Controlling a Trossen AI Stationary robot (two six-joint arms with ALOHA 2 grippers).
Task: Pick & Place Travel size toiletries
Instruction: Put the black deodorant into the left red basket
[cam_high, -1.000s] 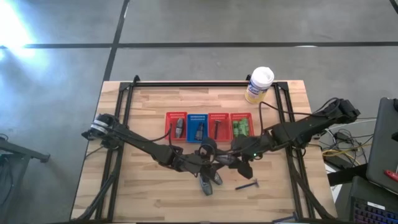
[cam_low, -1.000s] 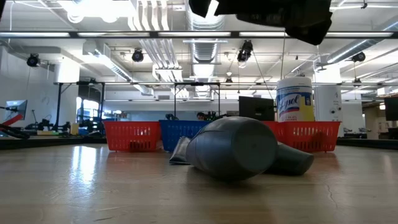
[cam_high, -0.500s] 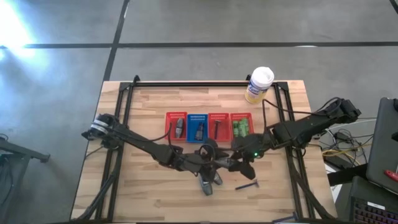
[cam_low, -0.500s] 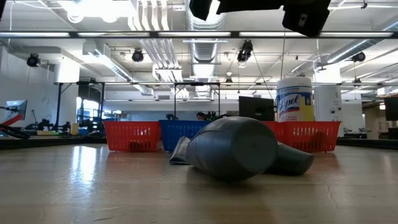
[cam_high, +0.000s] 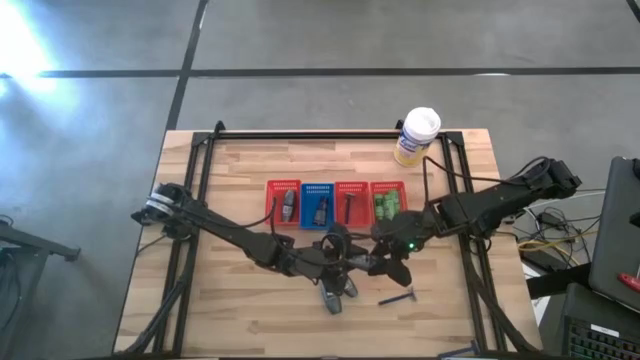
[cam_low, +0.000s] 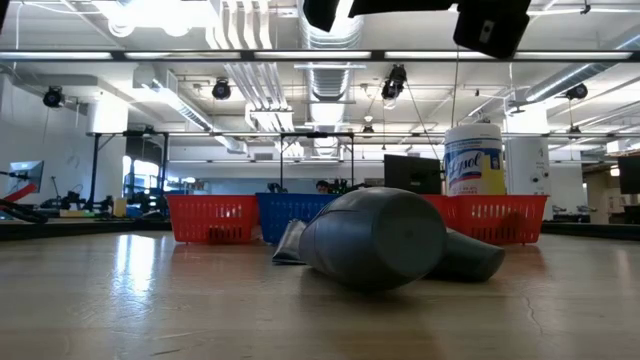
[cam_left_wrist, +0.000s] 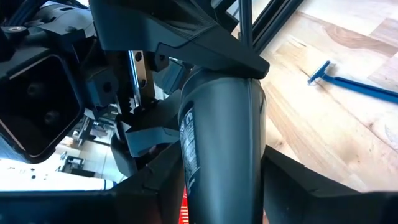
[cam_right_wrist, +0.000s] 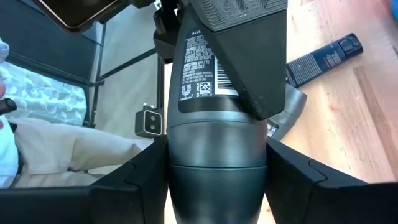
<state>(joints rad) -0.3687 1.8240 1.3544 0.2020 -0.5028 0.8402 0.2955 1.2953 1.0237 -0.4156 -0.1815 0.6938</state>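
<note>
My left gripper (cam_high: 338, 252) and my right gripper (cam_high: 378, 262) meet above the table's middle, both shut on one grey rounded tube (cam_right_wrist: 216, 149), which also shows in the left wrist view (cam_left_wrist: 221, 143). Below them another grey tube (cam_low: 375, 238) lies on its side on the table beside a second one (cam_low: 465, 256) and a dark flat piece (cam_low: 288, 243). A thin blue-handled razor (cam_high: 397, 297) lies flat to their right. Four small baskets (cam_high: 283, 200) hold more items. My left gripper pinches the tube's body (cam_left_wrist: 249, 168) between its two fingers, which lie across the tube. The tube is lifted clear of the table. My right gripper's fingers cover the tube's far end in this view. My right gripper pinches the tube's rounded cap end (cam_right_wrist: 186, 174) between its two fingers (cam_right_wrist: 140, 180), across the tube. The tube is lifted clear of the table, its label facing my camera. My left gripper's ribbed finger (cam_right_wrist: 245, 15) lies on the tube's other end.
Red and blue mesh baskets (cam_high: 336, 200) stand in a row behind the grippers. A white-capped yellowish canister (cam_high: 417, 135) stands at the far right. A black frame rail (cam_high: 320, 135) runs along the far edge. Bare wood lies at the near left (cam_high: 220, 310).
In the low view the dark gripper parts at the top have gone up a little. The things on the table have kept still.
</note>
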